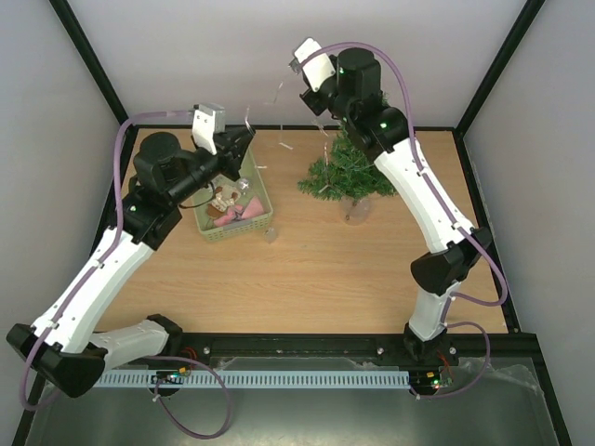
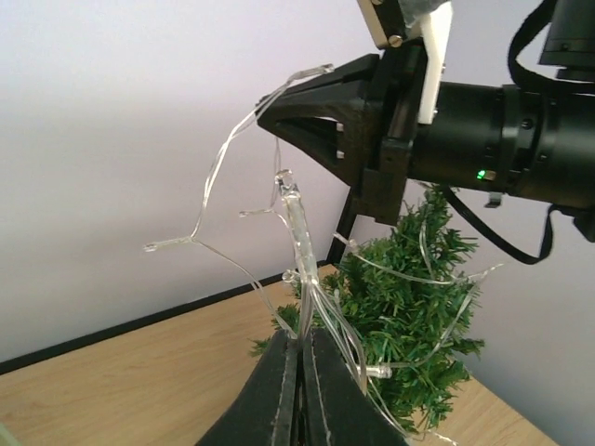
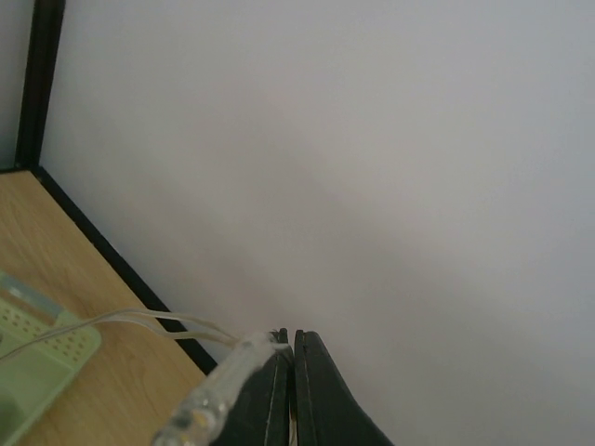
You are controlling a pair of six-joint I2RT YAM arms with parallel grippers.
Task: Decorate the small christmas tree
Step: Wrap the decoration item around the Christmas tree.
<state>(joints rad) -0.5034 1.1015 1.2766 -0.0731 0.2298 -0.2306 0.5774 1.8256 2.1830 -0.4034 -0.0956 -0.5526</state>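
Observation:
The small christmas tree (image 1: 346,172), a bushy dark green fir, stands at the back right of the wooden table; in the left wrist view this tree (image 2: 418,316) has clear wire draped over its branches. A clear string of lights (image 2: 297,223) runs up from my left gripper (image 2: 299,336), which is shut on it beside the tree. My left gripper (image 1: 244,139) hovers over the basket's far end. My right gripper (image 1: 305,93) is raised above and left of the tree, shut, with a bulb of the light string (image 3: 218,395) at its tip. From the left wrist, the right gripper (image 2: 271,116) shows wire trailing off its point.
A pale green basket (image 1: 262,206) with pink and brown ornaments sits left of the tree, under my left wrist; its corner (image 3: 37,362) shows in the right wrist view. A black frame and white walls enclose the table. The tree's pale base (image 1: 356,212) rests on the wood.

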